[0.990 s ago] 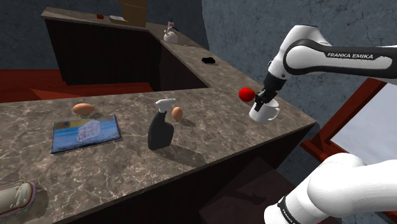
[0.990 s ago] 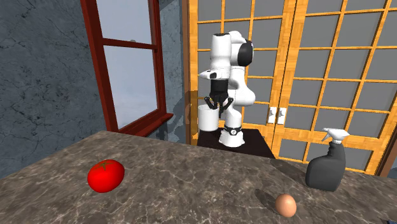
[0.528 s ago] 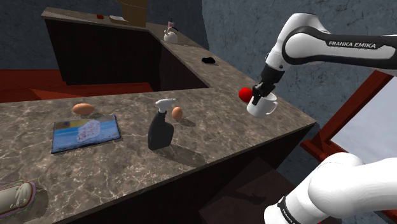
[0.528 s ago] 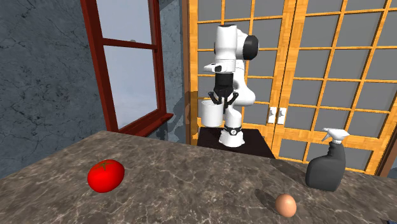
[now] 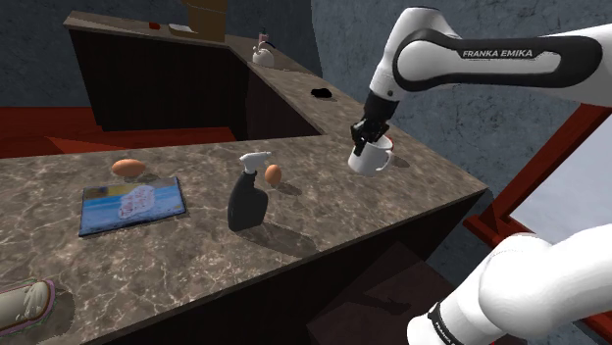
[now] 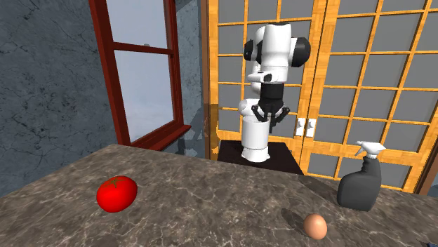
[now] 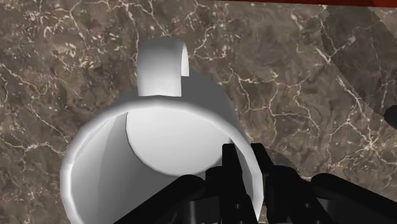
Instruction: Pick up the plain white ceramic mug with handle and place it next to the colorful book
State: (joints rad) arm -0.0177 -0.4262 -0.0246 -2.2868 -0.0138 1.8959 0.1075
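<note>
Shoulder view: the gripper (image 5: pixel 367 137) clasped the white mug (image 5: pixel 373 160) by its rim above the counter's (image 5: pixel 324 201) end at that view's right. The book (image 5: pixel 132 206) lay well apart, toward the opposite end. Second exterior view: the mug hung upright. Wrist view: the fingers (image 7: pixel 236 167) pinched one wall only, so a slow, level carry seemed wise.

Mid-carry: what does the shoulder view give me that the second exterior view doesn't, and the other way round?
Shoulder view adds: the colourful book, lying flat on the marble counter, with the spray bottle and an egg between it and the mug.
Second exterior view adds: a clear look at the red tomato, the red-framed window and the lattice doors behind the arm.
Both share: the white mug clasped by the gripper, the dark spray bottle and the brown egg near it.
</note>
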